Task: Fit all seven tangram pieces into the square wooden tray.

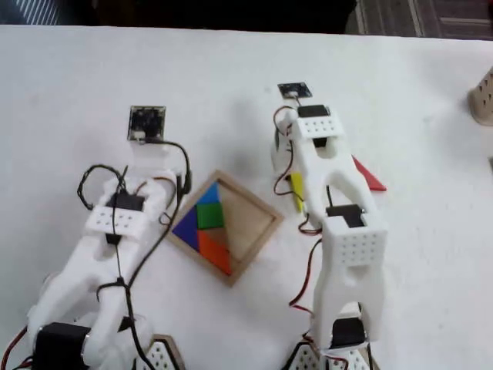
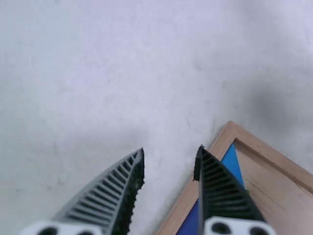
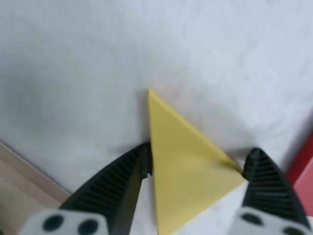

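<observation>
Yellow triangle [image 3: 181, 166] flat on bench [image 3: 73, 49] inside released right end effector [image 3: 200, 149]; prone to twisting out if squeezed corner-against-edge.

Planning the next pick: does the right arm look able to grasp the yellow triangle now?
Probably yes: the right gripper is open, a finger on each side of the yellow triangle, nothing in between.

A white tabletop [image 1: 69, 92] spans most of the high view under soft, even light, its far edge meeting a dark strip [image 1: 216, 11] of room, with pale stripes [image 1: 31, 11] at one far corner and brownish patterned floor [image 1: 431, 17] at the other.
</observation>
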{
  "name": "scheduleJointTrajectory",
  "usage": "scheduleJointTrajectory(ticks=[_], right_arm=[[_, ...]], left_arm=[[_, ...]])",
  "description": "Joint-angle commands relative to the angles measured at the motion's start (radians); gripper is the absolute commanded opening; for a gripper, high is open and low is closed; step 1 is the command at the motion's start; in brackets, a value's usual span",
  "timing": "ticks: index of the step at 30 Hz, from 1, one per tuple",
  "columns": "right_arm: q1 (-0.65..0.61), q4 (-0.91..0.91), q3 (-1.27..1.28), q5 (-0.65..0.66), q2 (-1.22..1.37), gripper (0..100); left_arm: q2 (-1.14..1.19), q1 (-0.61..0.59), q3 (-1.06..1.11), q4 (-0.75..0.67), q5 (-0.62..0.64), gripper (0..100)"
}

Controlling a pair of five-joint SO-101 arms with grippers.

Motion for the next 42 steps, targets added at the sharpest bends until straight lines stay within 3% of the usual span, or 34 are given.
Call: scheduleJointTrajectory(ticks=[1, 7, 19, 42], right_arm=[[-0.005, 0.031, -0.048, 0.014, -0.022, 29.1], [-0.005, 0.096, -0.066, 0.014, -0.065, 35.5], [-0.004, 0.041, 0.064, -0.025, -0.13, 35.4], [0.005, 0.007, 0.083, -0.092, -0.09, 30.1]], left_arm=[[-0.002, -0.008, -0.055, -0.032, -0.012, 18], [-0.002, -0.008, -0.055, -0.032, -0.012, 18], [-0.002, -0.008, -0.055, -0.032, -0.012, 18], [-0.007, -0.008, -0.055, -0.032, -0.012, 18]])
